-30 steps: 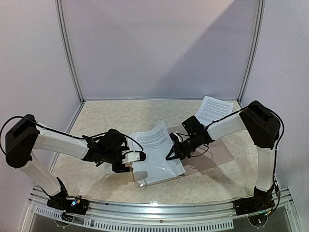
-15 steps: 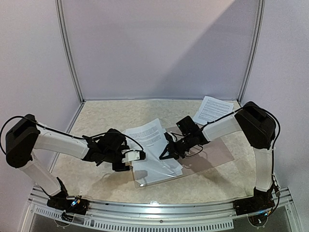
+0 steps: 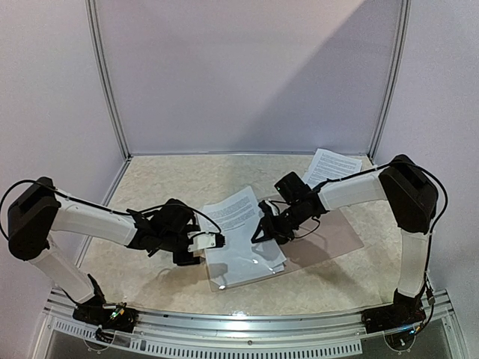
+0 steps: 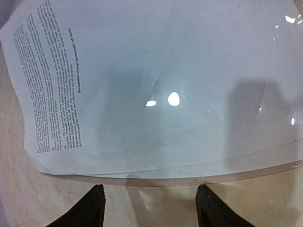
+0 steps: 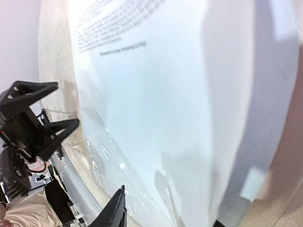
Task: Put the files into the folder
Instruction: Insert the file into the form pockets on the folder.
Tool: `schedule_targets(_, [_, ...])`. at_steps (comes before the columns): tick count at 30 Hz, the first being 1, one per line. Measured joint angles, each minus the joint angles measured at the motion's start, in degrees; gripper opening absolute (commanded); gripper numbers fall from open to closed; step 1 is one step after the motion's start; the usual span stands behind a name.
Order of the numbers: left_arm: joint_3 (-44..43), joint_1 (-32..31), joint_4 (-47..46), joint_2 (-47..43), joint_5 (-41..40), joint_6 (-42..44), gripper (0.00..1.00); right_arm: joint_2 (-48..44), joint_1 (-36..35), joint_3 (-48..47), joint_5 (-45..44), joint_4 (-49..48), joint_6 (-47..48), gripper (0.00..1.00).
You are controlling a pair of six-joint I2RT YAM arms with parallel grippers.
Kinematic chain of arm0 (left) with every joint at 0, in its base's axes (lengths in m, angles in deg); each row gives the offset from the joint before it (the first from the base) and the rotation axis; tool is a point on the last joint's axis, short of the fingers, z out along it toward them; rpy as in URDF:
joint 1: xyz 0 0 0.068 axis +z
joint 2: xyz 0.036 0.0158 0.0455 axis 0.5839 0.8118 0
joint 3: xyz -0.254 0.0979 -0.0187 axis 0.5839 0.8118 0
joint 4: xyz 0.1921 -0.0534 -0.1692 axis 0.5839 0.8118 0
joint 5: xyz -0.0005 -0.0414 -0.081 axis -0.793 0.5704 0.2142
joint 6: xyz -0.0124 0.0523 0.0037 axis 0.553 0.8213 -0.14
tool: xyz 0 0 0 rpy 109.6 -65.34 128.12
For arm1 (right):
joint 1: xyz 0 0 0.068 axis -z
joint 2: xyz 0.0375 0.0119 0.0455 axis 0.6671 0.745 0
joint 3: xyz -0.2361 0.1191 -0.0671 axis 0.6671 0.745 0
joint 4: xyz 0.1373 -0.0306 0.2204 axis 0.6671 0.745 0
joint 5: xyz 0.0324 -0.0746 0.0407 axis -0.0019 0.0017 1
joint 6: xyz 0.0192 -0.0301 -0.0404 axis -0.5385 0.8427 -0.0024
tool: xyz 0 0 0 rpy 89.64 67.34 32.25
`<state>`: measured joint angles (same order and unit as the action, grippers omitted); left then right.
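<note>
1. Left claw (image 3: 218,241): the jaws stand apart and hold nothing. It sits low over the counter (image 3: 165,179), just beside the folder's near-left edge.
2. Printed sheet (image 3: 236,217): it lies at mid-counter. Its blank lower part appears to sit under the folder's glossy clear leaf, and its printed end curls up toward the back, outside the leaf.
3. Right claw (image 3: 263,228): it is at the sheet's right edge. Its jaws are opening and do not pinch the paper.
4. Folder (image 3: 333,233): it lies open and flat, with the tan cover stretching rightward.
5. Spare sheets (image 3: 329,169): they lie at the back right, right by the folder's back edge and not yet filed.
6. Hazards, as judged:
   - The floppy sheet may buckle or crease if pushed by one edge.
   - The slick leaf may slide with the paper if nothing pins it.
   - The raised printed end may spring back out once let go.
   - The left claw may catch the leaf's edge and drag the folder.
</note>
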<state>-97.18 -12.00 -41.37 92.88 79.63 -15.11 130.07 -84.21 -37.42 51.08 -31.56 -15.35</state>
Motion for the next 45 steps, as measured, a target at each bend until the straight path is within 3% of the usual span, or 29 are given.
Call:
schedule_targets(7, [0.83, -0.94, 5.62, -3.48, 0.42, 0.17, 0.69, -1.38, 0.07, 0.17, -1.84, 5.2, 1.46, 0.32])
schedule_targets(13, [3.19, -6.99, 7.72, -6.93, 0.48, 0.37, 0.71, -4.63, 0.07, 4.63, -1.57, 5.66, 1.01, 0.3])
schedule_targets(20, [4.15, -12.57, 5.4, -7.13, -0.13, -0.04, 0.7, -7.45, 0.07, 9.42, -0.83, 5.53, 0.09, 0.17])
schedule_targets(26, [4.17, -15.17, 0.48, -5.11, -0.66, -0.09, 0.69, -9.38, 0.07, 14.64, 1.14, 1.44, -2.32, 0.0])
schedule_targets(45, [5.05, -15.52, -3.45, -4.26, -0.72, -0.22, 0.69, -9.51, 0.15, 18.62, 5.64, -2.08, -5.25, 0.0])
